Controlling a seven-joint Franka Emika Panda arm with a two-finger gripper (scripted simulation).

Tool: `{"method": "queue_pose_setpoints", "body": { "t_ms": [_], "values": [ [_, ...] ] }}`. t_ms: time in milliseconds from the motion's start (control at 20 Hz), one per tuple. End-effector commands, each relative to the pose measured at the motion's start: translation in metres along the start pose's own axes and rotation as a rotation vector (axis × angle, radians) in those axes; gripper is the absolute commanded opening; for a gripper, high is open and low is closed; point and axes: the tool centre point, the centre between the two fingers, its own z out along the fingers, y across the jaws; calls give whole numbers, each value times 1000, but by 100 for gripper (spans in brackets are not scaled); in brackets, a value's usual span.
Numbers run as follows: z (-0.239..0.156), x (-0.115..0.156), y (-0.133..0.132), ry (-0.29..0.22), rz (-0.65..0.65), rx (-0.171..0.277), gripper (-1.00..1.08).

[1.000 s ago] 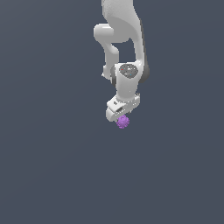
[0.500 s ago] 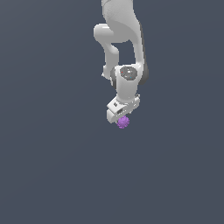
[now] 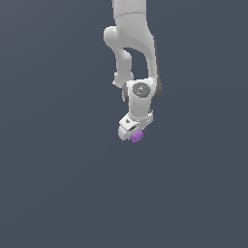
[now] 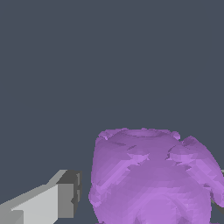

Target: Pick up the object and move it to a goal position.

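Note:
The object [image 3: 136, 137] is a small purple bumpy lump, lying just under the white hand in the exterior view. My gripper [image 3: 134, 134] hangs from the white arm, straight down over it. In the wrist view the object [image 4: 151, 175] fills the space between the jaws. One grey finger [image 4: 65, 199] stands beside it with a narrow gap showing. The other finger only shows as a sliver at the frame's edge [image 4: 218, 199]. The gripper [image 4: 146, 205] is open around the object, and no contact shows on the visible side.
A plain dark grey floor [image 3: 58, 184] lies all around. The white arm [image 3: 131, 38] comes down from the top of the exterior view. No other objects and no goal marker show.
The hand has come down a little closer onto the purple object. The object has stayed in place.

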Motion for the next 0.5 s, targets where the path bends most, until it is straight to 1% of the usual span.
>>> {"method": "queue_pose_setpoints", "body": {
  "t_ms": [0,50,450],
  "values": [
    [2,0,0,1,0,-1,100],
    [2,0,0,1,0,-1,-100],
    [2,0,0,1,0,-1,-100]
  ]
}}
